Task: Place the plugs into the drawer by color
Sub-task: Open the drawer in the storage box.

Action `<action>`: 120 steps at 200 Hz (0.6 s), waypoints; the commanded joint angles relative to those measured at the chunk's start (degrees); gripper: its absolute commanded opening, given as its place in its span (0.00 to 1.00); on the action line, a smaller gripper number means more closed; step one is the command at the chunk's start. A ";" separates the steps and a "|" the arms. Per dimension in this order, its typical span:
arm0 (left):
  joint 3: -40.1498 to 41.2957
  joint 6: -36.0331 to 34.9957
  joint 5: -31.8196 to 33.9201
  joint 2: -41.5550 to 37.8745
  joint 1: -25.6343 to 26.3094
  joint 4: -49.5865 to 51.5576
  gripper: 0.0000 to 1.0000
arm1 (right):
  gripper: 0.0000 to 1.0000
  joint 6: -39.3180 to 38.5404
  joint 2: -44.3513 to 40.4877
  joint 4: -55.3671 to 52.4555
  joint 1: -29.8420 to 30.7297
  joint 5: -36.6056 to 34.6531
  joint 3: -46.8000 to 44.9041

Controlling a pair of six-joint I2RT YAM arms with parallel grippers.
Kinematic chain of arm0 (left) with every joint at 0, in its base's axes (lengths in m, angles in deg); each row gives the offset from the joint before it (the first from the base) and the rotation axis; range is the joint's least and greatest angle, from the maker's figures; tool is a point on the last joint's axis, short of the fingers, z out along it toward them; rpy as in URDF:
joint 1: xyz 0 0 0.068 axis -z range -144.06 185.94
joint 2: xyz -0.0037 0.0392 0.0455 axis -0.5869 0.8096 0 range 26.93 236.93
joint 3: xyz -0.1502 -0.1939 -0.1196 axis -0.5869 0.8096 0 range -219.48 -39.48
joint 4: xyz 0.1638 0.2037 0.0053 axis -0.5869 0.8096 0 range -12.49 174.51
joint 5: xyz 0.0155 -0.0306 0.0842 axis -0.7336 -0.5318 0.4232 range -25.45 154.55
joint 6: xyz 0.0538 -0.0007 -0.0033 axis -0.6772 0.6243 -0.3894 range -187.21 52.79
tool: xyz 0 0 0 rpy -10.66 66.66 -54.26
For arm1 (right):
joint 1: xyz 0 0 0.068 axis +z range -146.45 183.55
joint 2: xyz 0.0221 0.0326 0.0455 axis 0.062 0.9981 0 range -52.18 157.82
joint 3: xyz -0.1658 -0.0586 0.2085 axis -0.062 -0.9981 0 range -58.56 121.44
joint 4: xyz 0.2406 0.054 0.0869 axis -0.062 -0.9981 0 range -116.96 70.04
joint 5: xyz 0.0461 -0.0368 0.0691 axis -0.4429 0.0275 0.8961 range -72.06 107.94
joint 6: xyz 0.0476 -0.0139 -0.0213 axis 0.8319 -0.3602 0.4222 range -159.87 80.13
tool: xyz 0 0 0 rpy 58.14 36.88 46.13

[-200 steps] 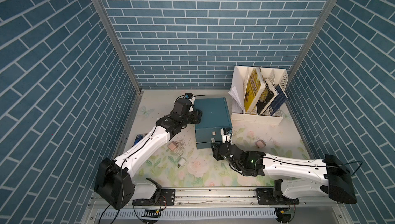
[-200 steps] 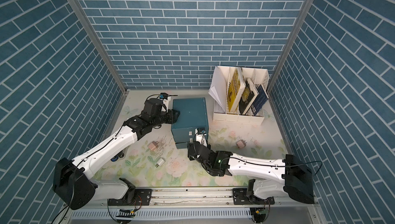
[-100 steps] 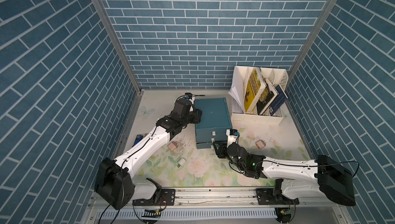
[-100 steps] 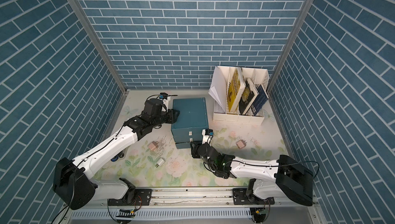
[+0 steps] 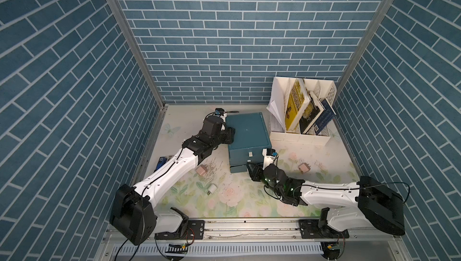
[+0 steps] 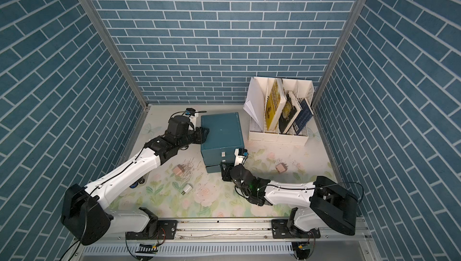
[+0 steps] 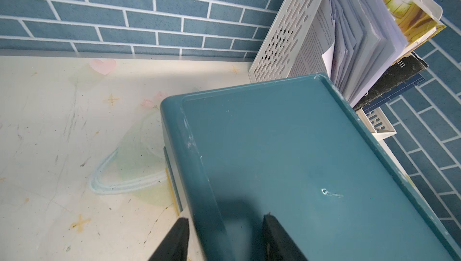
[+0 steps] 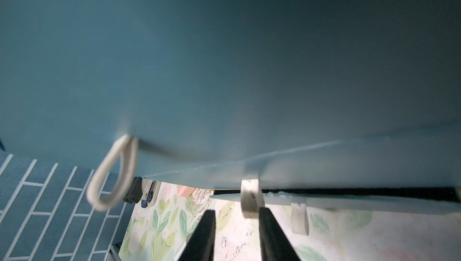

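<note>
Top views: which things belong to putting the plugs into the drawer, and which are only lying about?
Belong to the job:
drawer
pink plug
second pink plug
white plug

Only lying about:
book rack
blue-and-black gadget

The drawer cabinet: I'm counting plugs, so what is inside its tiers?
Nothing inside shows. The drawer has its tiers nearly shut; the lowest sticks out slightly, contents hidden. Only two pink plugs and a white plug lie outside.

drawer (image 5: 249,132) left of book rack (image 5: 300,136), plugs (image 5: 201,170) in front
</note>
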 commanded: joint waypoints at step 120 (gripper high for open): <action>2.37 -2.38 1.81 -0.31 -0.04 3.86 0.53 | 0.36 1.29 1.45 -4.50 -2.93 -0.38 3.71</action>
